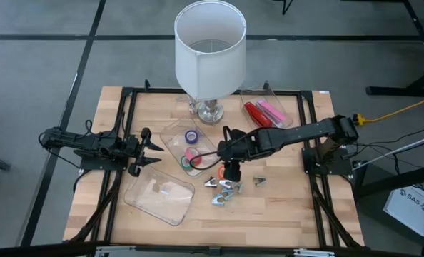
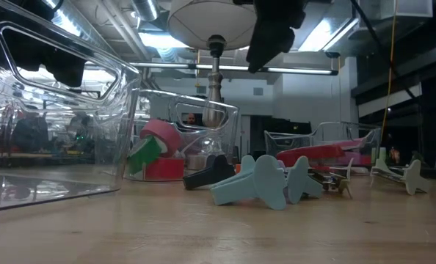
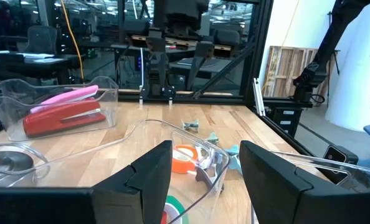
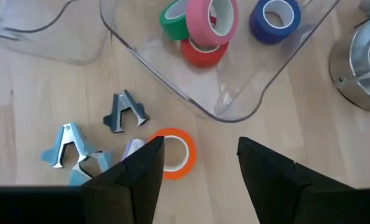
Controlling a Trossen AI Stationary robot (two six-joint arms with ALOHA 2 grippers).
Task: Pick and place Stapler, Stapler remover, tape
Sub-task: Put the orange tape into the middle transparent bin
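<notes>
The right pincer (image 4: 199, 163) hangs with fingers apart high above and a little to one side of the orange tape roll (image 4: 171, 153), which lies on the counter (image 1: 283, 214) just outside the clear tape tray (image 4: 235, 102), presumably about to grasp it, while the left pincer (image 1: 152, 152), also spread, waits beside that tray.

Tape rolls (image 4: 210, 28) in tray (image 4: 235, 106), one roll (image 4: 172, 152) just outside.
</notes>
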